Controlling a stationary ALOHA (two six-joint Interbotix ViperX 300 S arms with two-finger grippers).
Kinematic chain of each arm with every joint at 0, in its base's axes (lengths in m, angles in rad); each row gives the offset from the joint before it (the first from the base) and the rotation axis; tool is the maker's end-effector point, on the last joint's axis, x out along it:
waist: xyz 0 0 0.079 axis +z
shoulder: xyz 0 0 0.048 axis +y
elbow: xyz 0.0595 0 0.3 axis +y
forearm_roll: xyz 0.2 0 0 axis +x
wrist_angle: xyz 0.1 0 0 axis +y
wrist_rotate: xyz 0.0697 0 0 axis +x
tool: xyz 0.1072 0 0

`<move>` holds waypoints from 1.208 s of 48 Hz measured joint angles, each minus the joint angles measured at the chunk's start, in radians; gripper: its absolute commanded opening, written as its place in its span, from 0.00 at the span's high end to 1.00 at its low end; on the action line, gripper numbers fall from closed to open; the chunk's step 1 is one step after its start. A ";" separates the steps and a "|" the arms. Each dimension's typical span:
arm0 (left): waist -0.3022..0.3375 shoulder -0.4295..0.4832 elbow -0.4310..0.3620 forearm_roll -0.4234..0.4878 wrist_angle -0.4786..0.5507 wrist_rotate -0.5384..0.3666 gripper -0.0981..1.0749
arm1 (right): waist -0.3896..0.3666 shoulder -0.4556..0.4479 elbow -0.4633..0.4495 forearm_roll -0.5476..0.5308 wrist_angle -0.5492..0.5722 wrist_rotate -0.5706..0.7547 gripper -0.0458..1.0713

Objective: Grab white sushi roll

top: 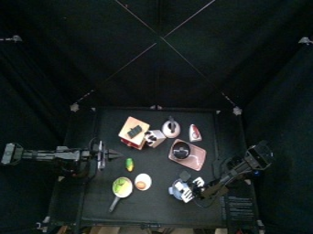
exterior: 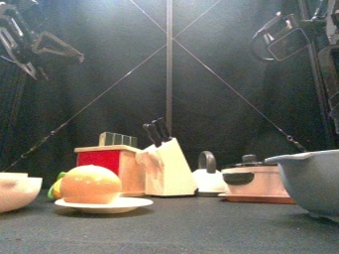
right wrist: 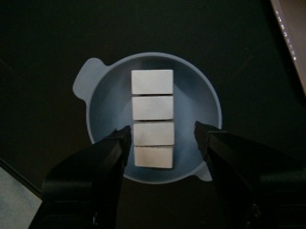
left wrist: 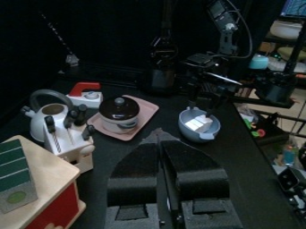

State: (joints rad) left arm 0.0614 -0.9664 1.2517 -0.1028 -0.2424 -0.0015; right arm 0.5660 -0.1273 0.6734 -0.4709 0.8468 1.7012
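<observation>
White sushi roll (right wrist: 153, 121): four pieces in a row inside grey bowl (right wrist: 107, 76), near the table (top: 156, 196) front right. Right end effector (right wrist: 159, 148) released, jaws wide, poised directly above. Recommend a straight descent centred on one piece, clear of the rim. Left end effector (left wrist: 164, 174) clenched, resting apart

A lab test pen: black curtains (top: 73, 55) enclose a small table (top: 98, 196).

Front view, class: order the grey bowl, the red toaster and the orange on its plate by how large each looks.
1. Grey bowl, largest, though nearest and cut off.
2 and 3. Red toaster and orange look alike; the toaster is partly hidden.
</observation>
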 measured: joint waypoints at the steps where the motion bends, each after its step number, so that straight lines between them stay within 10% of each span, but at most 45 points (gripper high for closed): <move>1: -0.002 0.000 0.000 0.000 0.002 0.000 0.60 | 0.000 0.000 0.000 0.002 0.000 0.000 0.15; 39: -0.003 0.000 0.000 -0.006 0.009 0.000 0.60 | 0.002 0.025 -0.018 0.020 0.005 -0.009 0.15; 58: -0.003 0.002 0.000 -0.005 0.009 0.000 0.60 | -0.002 -0.032 -0.091 -0.144 0.114 -0.014 0.15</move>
State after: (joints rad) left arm 0.0583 -0.9649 1.2517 -0.1074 -0.2332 -0.0015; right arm 0.5645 -0.1595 0.5829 -0.6151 0.9603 1.6874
